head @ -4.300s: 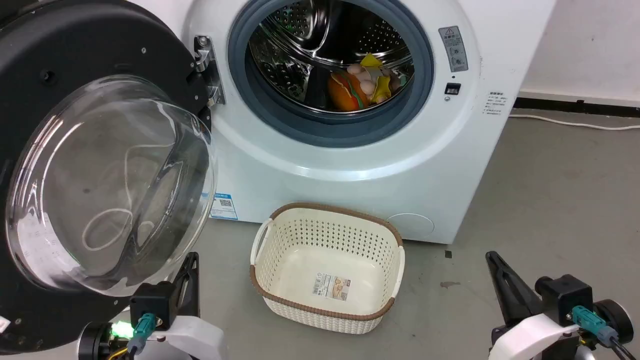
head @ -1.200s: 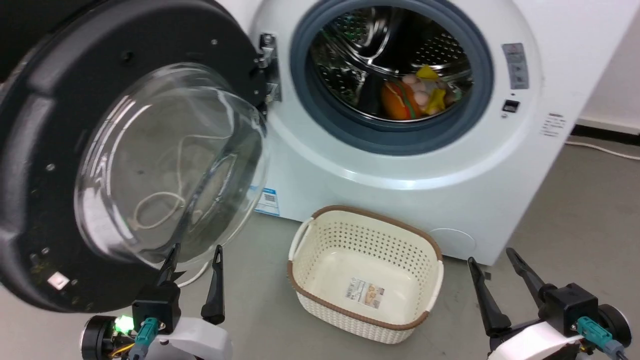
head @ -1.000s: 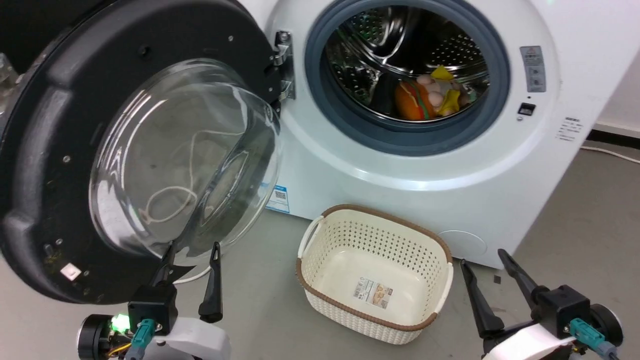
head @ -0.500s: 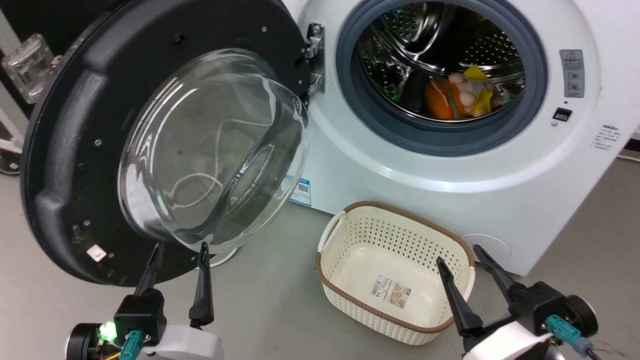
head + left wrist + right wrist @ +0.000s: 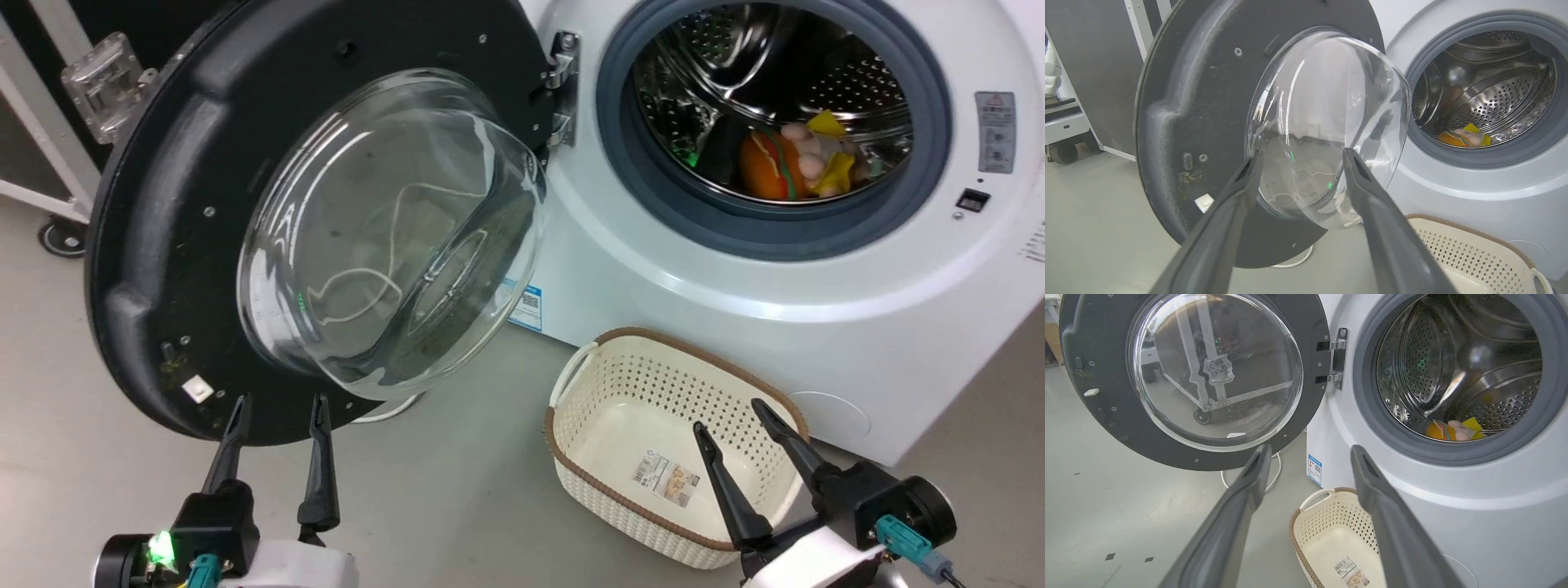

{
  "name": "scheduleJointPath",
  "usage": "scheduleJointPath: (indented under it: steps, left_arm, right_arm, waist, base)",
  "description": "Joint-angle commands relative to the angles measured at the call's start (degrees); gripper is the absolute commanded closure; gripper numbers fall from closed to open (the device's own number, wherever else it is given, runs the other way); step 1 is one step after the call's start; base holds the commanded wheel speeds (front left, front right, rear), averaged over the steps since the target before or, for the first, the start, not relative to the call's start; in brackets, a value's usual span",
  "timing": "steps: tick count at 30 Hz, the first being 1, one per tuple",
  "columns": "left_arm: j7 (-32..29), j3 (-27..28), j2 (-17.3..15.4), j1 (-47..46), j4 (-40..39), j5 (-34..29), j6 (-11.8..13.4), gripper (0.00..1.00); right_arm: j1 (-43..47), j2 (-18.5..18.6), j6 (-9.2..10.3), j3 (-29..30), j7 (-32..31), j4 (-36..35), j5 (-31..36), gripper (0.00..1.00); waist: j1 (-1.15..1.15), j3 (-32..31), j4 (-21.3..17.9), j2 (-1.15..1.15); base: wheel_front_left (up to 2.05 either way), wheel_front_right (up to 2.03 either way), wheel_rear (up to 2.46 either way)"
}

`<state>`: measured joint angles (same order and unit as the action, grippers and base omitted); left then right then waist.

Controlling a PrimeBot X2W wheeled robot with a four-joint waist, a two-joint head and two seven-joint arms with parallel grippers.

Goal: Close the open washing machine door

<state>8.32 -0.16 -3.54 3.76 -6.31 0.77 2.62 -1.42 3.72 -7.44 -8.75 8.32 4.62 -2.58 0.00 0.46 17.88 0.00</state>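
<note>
The washing machine door [image 5: 163,212] stands swung wide open to the left of the white washer [image 5: 735,286], hinged at its right edge, its clear glass bowl [image 5: 392,237] bulging toward me. The door [image 5: 1208,102] also shows in the left wrist view and the door [image 5: 1200,375] in the right wrist view. My left gripper [image 5: 277,404] is open, fingertips in front of the door's lower part, touching nothing. My right gripper [image 5: 729,412] is open over the basket. The steel drum [image 5: 775,106] holds colourful toys [image 5: 796,163].
A cream plastic basket [image 5: 588,449] with a brown rim sits on the grey floor in front of the washer. A white cable [image 5: 1274,469] lies under the door. A dark case on castors [image 5: 61,237] stands behind the door at the left.
The head camera has swung left, so the washer and basket sit further right in the picture. Both grippers, seen shut edge-on earlier, now show spread fingers, and the right one is over the basket.
</note>
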Motion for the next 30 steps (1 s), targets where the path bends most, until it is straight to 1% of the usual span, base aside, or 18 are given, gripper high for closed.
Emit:
scheduleJointPath:
  steps: [1,9,10,11,12,13,17,22,25,27,30]
  left_arm:
    - [0.77,0.24,-0.02,0.86,-0.59,0.46,0.36,0.0]
    - [1.6,0.67,0.05,0.97,-1.26,1.16,0.26,0.0]
    - [1.84,0.93,0.14,0.9,-1.41,2.09,0.04,0.39]
    - [1.84,0.93,0.14,0.9,-1.41,2.09,0.04,0.39]
    - [2.08,1.21,0.19,0.78,-1.66,3.02,-0.52,1.0]
    - [2.08,1.21,0.19,0.78,-1.66,3.02,-0.52,1.0]
    - [2.56,2.53,0.22,-0.04,-2.4,5.13,-2.24,1.0]
    - [3.16,6.65,-1.25,-3.44,-2.75,9.55,-4.91,1.0]
    - [2.74,8.92,-3.04,-7.0,-2.0,13.62,-6.2,1.0]
    - [1.0,10.47,-4.98,-10.17,-1.17,16.9,-6.92,1.0]
    - [-3.01,13.78,-6.97,-16.27,1.38,24.3,-7.34,1.0]
  right_arm:
    - [-0.98,0.38,-0.03,-0.35,0.77,0.25,-0.53,0.0]
    - [-0.68,0.44,-0.03,-0.75,1.6,0.36,-0.73,0.0]
    - [-0.54,0.48,-0.03,-0.7,1.84,0.35,-0.76,0.0]
    - [-0.54,0.48,-0.03,-0.7,1.84,0.35,-0.76,0.0]
    - [-0.33,0.46,-0.03,-0.53,2.08,0.3,-0.77,0.0]
    - [-0.33,0.46,-0.03,-0.53,2.08,0.3,-0.77,0.0]
    - [0.51,0.38,-0.03,0.02,2.56,0.04,-0.55,0.0]
    - [1.82,0.31,-0.03,1.0,3.16,-0.67,0.08,0.0]
    - [2.41,0.47,-0.04,1.63,3.52,-1.19,0.46,0.0]
    - [2.84,0.52,-0.04,2.11,3.76,-1.6,0.7,0.0]
    - [3.15,0.66,-0.04,2.49,4.11,-2.35,1.06,0.0]
  waist:
    - [0.0,0.05,0.55,0.0]
    - [0.0,0.08,2.22,0.0]
    - [0.0,0.1,2.72,0.0]
    - [0.0,0.1,2.72,0.0]
    - [0.0,0.13,3.22,0.0]
    - [0.0,0.13,3.22,0.0]
    - [0.0,0.31,4.3,0.0]
    - [0.0,1.2,5.61,0.0]
    - [0.0,1.89,6.31,0.0]
    - [0.0,2.48,6.76,0.0]
    - [0.0,3.72,6.99,0.0]
  base:
    - [0.0,0.0,0.0]
    - [0.0,0.0,0.0]
    - [0.0,0.0,0.0]
    - [0.0,0.0,0.0]
    - [0.0,0.0,0.0]
    - [0.0,0.0,0.0]
    - [0.0,0.0,0.0]
    - [0.0,0.0,0.0]
    - [0.0,0.0,0.0]
    - [0.0,0.0,0.0]
    - [0.0,0.0,0.0]
